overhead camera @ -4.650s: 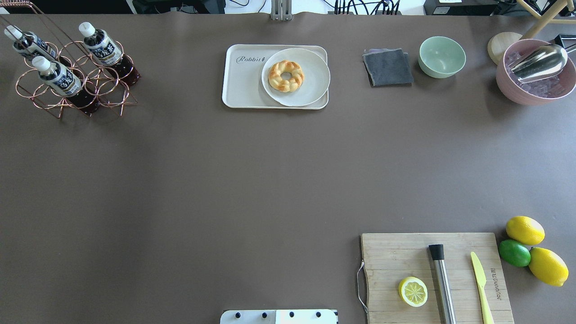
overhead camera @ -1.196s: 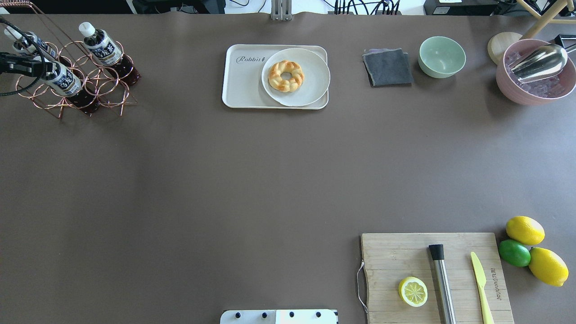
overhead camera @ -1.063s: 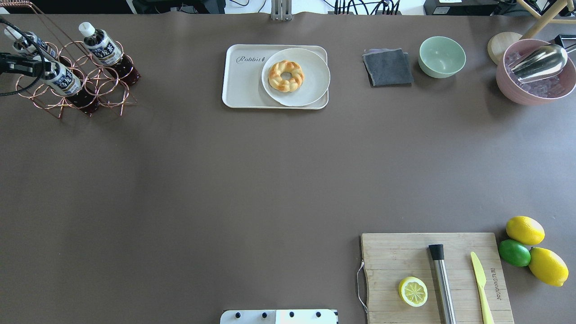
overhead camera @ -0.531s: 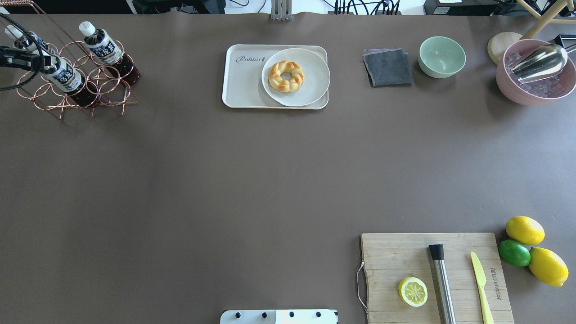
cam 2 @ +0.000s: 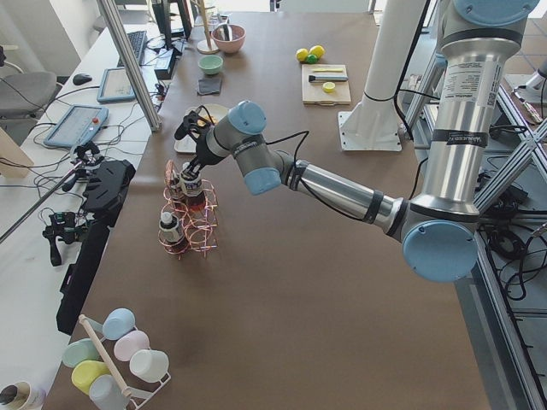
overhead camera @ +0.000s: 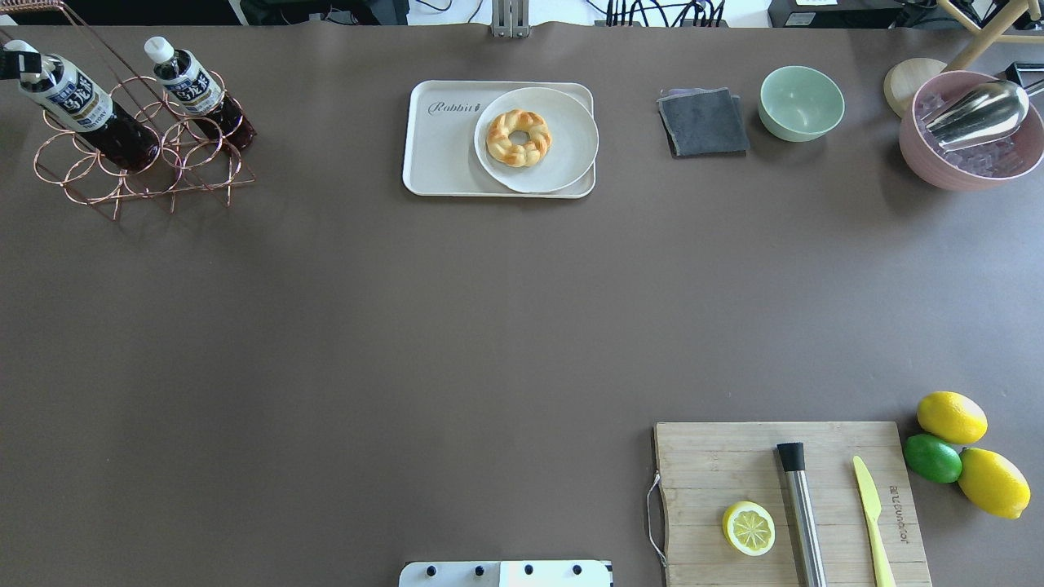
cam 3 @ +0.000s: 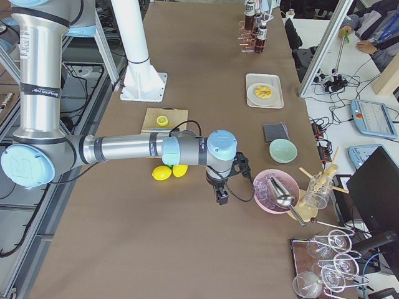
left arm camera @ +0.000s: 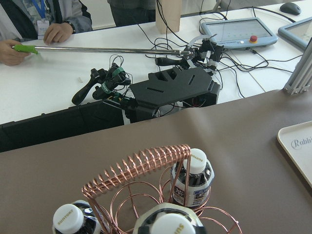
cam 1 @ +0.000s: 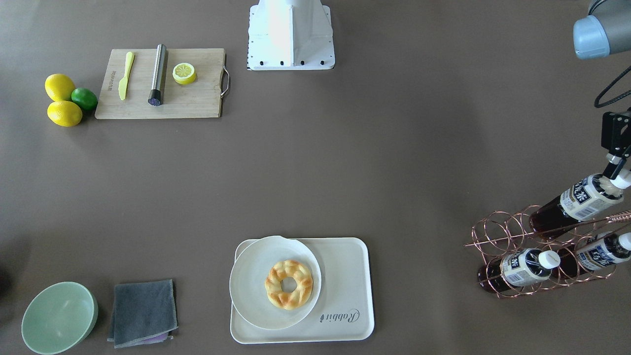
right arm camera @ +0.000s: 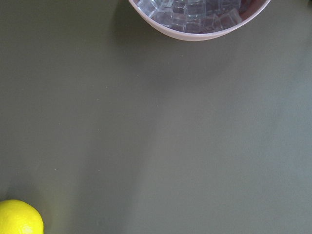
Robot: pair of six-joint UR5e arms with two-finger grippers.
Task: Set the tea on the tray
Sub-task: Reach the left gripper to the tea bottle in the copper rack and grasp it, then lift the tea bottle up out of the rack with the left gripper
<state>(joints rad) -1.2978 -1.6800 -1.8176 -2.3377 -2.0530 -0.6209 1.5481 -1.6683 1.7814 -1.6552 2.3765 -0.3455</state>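
My left gripper (cam 1: pixel 614 170) is shut on the white cap of one tea bottle (cam 1: pixel 577 199) and holds it tilted, raised partly out of the copper wire rack (cam 1: pixel 498 236). In the overhead view this bottle (overhead camera: pixel 77 102) is at the far left. Two more tea bottles (cam 1: pixel 520 266) (cam 1: pixel 599 252) stand in the rack. The cream tray (overhead camera: pixel 440 155) with "Rabbit" lettering lies at the far middle of the table. My right gripper (cam 3: pixel 221 196) hovers near the pink bowl; I cannot tell whether it is open or shut.
A round white plate (overhead camera: pixel 563 155) with a pastry ring (overhead camera: pixel 518 137) fills the tray's right part. A grey cloth (overhead camera: pixel 703 122), a green bowl (overhead camera: pixel 801 102) and a pink ice bowl (overhead camera: pixel 971 155) stand to its right. A cutting board (overhead camera: pixel 718 465) and citrus fruit (overhead camera: pixel 950 416) lie near me.
My left gripper came in from the left, closed on the front bottle's cap and has lifted the bottle up and back; the rack shifted slightly.
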